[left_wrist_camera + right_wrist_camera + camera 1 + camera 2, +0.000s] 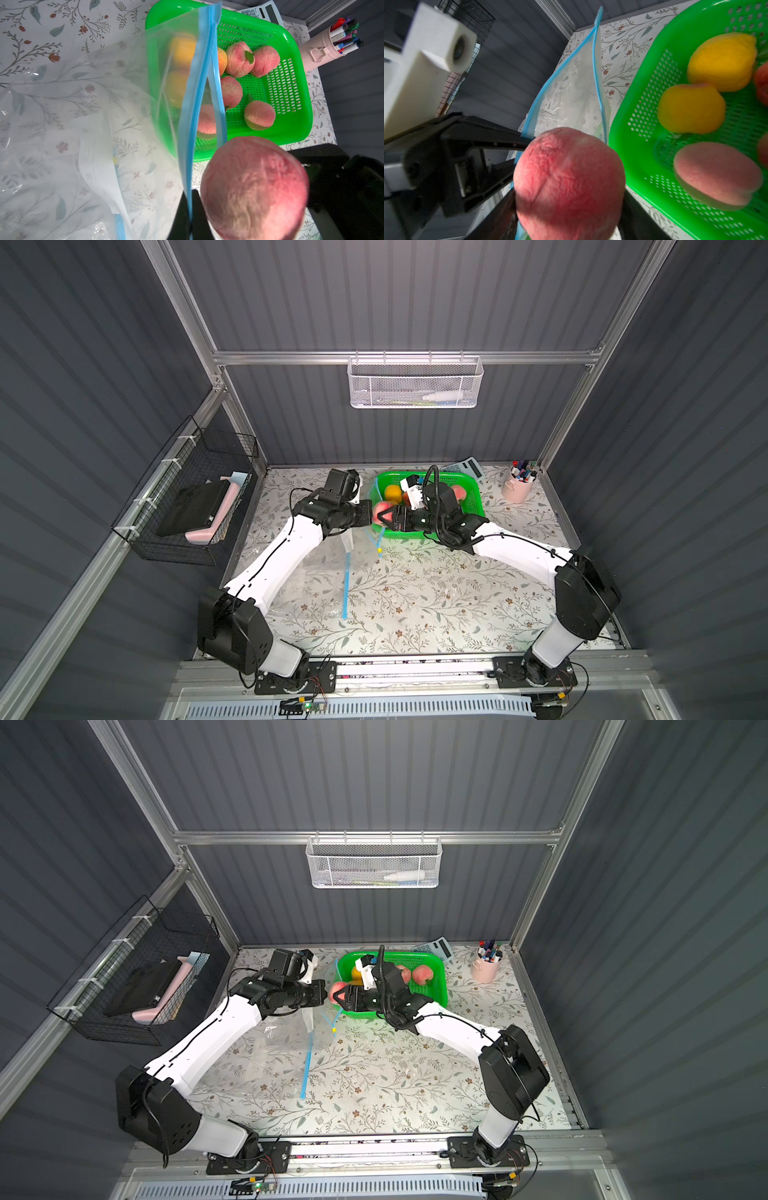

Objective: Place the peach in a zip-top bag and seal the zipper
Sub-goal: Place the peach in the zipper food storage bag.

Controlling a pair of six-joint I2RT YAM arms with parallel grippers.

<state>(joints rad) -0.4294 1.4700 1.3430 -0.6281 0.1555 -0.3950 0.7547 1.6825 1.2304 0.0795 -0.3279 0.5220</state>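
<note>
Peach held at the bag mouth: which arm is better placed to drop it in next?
Right. The right tool grips the round pink-red peach just at the open mouth of the clear plastic zip-top bag; the left tool is shut on the bag's blue zipper strip, holding it up.

Dark grey ribbed wall panels (415, 302) in aluminium framing (291, 357) enclose me. Below the white mesh basket (415, 385) spreads my floral tablecloth (415, 605); left of that basket hangs a black wire basket (166, 549).
</note>
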